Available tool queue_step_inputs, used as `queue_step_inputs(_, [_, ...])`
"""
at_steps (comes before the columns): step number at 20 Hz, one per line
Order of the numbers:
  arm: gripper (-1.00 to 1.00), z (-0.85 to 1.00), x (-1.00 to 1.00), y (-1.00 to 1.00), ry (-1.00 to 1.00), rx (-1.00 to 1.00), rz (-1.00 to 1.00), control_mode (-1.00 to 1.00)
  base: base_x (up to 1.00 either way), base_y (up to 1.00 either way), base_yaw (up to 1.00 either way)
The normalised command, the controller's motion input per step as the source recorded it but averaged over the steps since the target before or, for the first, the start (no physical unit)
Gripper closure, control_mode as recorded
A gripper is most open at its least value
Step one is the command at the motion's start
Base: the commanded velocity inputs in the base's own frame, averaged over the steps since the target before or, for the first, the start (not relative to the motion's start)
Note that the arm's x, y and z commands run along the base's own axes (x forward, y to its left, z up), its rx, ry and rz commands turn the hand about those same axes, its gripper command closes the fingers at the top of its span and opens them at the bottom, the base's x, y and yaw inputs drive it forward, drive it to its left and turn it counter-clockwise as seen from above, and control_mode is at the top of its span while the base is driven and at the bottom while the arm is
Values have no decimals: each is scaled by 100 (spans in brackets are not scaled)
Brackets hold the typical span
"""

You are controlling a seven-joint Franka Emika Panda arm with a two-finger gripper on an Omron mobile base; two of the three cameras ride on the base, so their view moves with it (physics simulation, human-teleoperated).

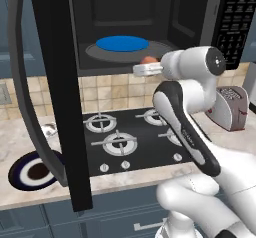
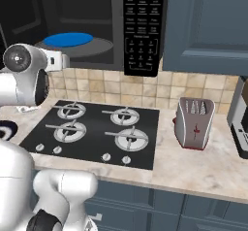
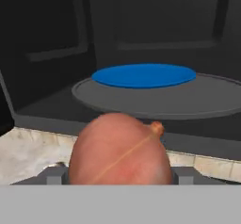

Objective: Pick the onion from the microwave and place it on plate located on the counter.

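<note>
keypad (image 2: 141,28) lettering too small to read. the gripper (image 3: 120,173) has its jaws clamped on the onion (image 3: 120,152), held just outside the microwave (image 1: 150,12) mouth, stem nub aimed up and toward the cavity. turntable (image 3: 188,98) and blue disc (image 3: 143,75) lie ahead of the jaws; plate (image 1: 32,171) sits far below on the counter (image 1: 20,127).

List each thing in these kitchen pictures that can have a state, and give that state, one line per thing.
microwave: door open, blue disc on turntable.
onion: out of the cavity, held between the tool fingers.
tool: shut on the onion, just outside the microwave.
plate: on the counter, nothing on it.
toaster: upright on the counter, slots unfilled.
</note>
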Motion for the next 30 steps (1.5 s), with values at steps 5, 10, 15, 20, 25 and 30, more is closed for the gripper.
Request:
queue_step_inputs(5, [100,-20,-44,41,38,0,54,-100,0,0,0])
queue_step_inputs(10, [100,-60,0,77,36,0,52,-100,0,0,0])
queue_step_inputs(15, [100,-80,0,53,14,-3,18,-100,0,0,0])
queue_step_inputs(20, [100,-85,-6,64,0,-5,-1,-100,0,0,0])
queue_step_inputs(25, [100,-68,0,41,-1,0,0,-100,0,0,0])
queue_step_inputs(30, [100,-62,0,47,-1,0,0,-100,0,0,0])
